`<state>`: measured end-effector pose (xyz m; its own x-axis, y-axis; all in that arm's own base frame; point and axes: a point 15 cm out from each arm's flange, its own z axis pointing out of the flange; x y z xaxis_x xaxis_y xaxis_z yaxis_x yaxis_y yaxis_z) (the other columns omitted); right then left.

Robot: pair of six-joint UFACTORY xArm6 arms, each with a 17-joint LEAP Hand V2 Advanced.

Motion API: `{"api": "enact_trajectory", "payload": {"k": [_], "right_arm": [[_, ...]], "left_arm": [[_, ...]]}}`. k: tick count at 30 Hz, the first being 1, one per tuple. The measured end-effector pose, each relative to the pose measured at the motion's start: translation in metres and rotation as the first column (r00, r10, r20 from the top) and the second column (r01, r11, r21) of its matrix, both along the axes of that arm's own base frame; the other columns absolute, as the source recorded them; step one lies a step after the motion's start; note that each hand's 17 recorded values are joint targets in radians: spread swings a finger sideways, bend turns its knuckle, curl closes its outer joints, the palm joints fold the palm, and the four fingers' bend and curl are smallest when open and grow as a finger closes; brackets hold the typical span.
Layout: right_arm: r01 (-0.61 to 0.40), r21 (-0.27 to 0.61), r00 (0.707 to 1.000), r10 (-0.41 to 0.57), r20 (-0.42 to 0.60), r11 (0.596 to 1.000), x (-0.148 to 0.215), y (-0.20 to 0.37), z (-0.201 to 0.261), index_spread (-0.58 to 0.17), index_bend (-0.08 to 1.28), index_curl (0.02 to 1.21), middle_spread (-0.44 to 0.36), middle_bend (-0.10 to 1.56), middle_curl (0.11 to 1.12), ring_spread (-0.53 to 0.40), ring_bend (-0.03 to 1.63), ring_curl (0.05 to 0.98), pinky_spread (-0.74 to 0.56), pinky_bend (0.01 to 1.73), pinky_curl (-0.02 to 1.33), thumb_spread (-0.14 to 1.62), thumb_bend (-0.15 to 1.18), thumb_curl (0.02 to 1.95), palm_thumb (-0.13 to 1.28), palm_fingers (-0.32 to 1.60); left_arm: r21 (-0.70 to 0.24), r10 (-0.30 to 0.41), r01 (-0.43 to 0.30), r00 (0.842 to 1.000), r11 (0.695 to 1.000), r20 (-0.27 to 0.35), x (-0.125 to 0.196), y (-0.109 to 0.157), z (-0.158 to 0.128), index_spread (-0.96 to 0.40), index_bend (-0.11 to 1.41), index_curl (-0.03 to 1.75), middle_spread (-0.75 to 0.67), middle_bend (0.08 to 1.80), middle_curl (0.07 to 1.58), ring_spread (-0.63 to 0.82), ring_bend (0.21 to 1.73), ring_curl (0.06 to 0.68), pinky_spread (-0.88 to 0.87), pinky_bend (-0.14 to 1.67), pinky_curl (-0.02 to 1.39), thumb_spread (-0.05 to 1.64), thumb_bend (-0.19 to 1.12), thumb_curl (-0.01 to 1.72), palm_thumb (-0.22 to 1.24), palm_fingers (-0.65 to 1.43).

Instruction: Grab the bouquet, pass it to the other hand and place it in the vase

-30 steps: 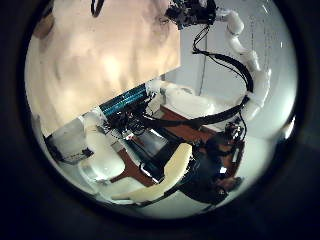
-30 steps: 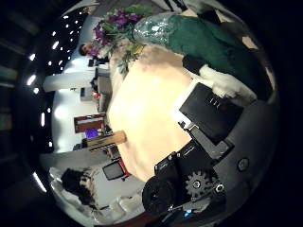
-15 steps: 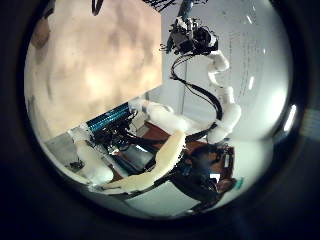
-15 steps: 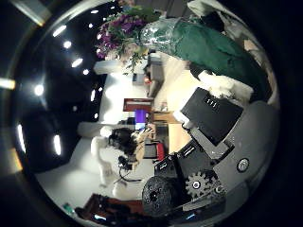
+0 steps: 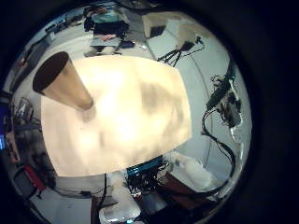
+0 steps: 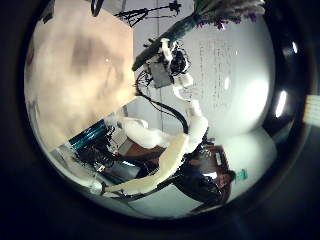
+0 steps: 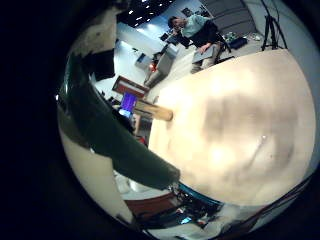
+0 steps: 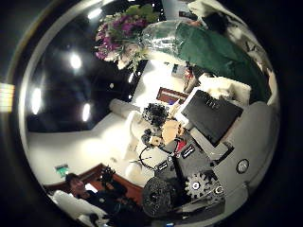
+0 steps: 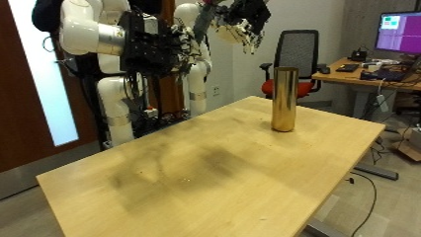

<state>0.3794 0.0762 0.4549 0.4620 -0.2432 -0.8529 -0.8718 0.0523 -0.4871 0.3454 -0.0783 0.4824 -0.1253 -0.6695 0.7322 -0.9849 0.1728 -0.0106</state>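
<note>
A tall gold vase (image 9: 283, 99) stands upright near the far corner of the wooden table (image 9: 185, 173); it also shows from above as vase (image 5: 65, 80) and sideways as vase (image 7: 150, 108). The bouquet (image 8: 128, 33), purple and pale flowers in a dark green wrap (image 7: 105, 130), lies along my right hand's fingers (image 8: 213, 113), which are curled round the wrap. In the left thumb side palm view the bouquet (image 6: 222, 10) sticks up from that right hand (image 6: 165, 70). Both hands are raised above the table's robot side: right hand (image 9: 151, 49), left hand (image 9: 243, 22) with relaxed fingers, holding nothing.
Behind the table stand an office chair (image 9: 305, 54) and a desk (image 9: 376, 77) with a monitor (image 9: 399, 30). A dark door (image 9: 20, 89) is beside the arms. The table's bare top stretches between the arms and the vase.
The right palm view has swung from the table up to the ceiling, still with the bouquet in that hand. In the left thumb side view the right hand has drawn nearer and the flowers have appeared.
</note>
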Motion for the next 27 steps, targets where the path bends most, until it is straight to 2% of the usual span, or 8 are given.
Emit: {"api": "enact_trajectory", "payload": {"k": [7, 12, 27], "right_arm": [[-0.059, 0.024, 0.996, 0.057, 0.070, 0.998, -0.008, 0.013, 0.007, -0.323, 0.93, 1.12, -0.137, 1.34, 0.77, -0.183, 1.44, 0.619, -0.25, 1.25, 0.76, 0.22, -0.02, 0.94, 1.22, 1.14], [-0.103, 0.040, 0.991, 0.099, 0.092, 0.994, -0.015, 0.027, 0.009, -0.322, 0.93, 1.11, -0.137, 1.35, 0.77, -0.183, 1.44, 0.619, -0.25, 1.24, 0.78, 0.20, -0.02, 0.94, 1.21, 1.14], [-0.196, 0.059, 0.978, 0.191, 0.080, 0.979, -0.030, 0.073, -0.005, -0.319, 0.94, 1.11, -0.136, 1.35, 0.76, -0.183, 1.44, 0.619, -0.26, 1.21, 0.82, 0.18, -0.02, 0.94, 1.20, 1.14]], "left_arm": [[-0.126, -0.005, 0.007, 1.000, 0.992, 0.017, 0.011, -0.018, 0.013, 0.17, 0.15, 0.28, 0.32, 0.26, 0.34, 0.45, 0.56, 0.223, 0.51, 0.25, 0.31, 0.95, -0.03, 0.29, 0.19, 0.15], [-0.219, 0.041, -0.027, 0.997, 0.975, 0.061, 0.027, -0.024, 0.024, 0.19, 0.17, 0.30, 0.27, 0.25, 0.34, 0.43, 0.56, 0.212, 0.46, 0.22, 0.30, 0.88, -0.03, 0.31, 0.21, 0.18], [-0.355, 0.010, 0.000, 1.000, 0.935, 0.026, 0.028, -0.051, 0.024, 0.23, 0.14, 0.28, 0.30, 0.29, 0.35, 0.43, 0.56, 0.196, 0.44, 0.23, 0.31, 0.80, -0.04, 0.32, 0.20, 0.21]]}}
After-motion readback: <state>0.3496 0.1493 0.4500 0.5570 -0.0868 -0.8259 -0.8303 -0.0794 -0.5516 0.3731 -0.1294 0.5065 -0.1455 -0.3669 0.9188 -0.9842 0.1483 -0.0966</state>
